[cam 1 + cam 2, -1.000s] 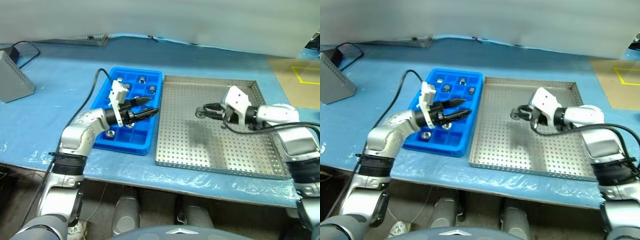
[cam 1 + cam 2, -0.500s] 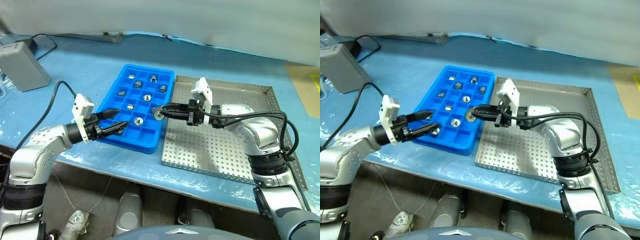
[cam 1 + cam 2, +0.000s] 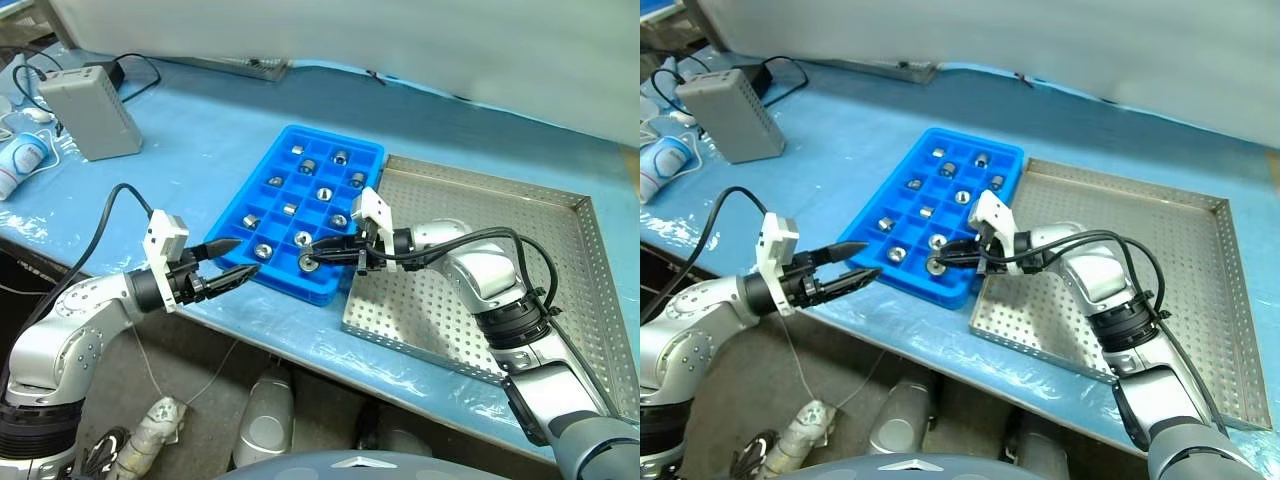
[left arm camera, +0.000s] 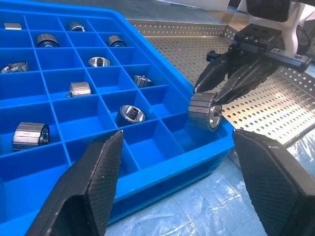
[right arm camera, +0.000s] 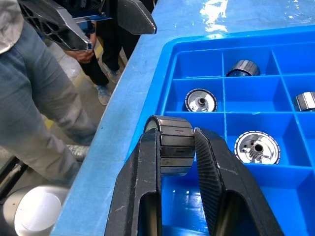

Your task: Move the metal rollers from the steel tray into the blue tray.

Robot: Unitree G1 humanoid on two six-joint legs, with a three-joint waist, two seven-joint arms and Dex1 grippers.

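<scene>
Metal rollers, small shiny silver cylinders with dark centre holes, lie one to a square compartment in the bright blue plastic grid tray, which sits on the blue-covered table. One more roller, ribbed along its side, is clamped between the two black fingers of the right hand. That hand reaches in from over the large silver perforated steel tray and holds its roller above the near corner compartment of the blue tray, at the end closest to the steel tray. In the left wrist view the held roller hangs just over the blue rim of that corner cell, whether it touches the plastic cannot be told.

The steel tray lies just beside the blue tray on the robot's right, their long edges close together. Its dotted floor shows bare where it is visible.

The left hand hovers past the near edge of the blue tray, over the front of the table, its fingers spread apart and gripping nothing, pointing toward the tray.

A grey box with a black cable stands well apart at the far left of the table. A person's legs in jeans show beyond the table edge in the right wrist view.
</scene>
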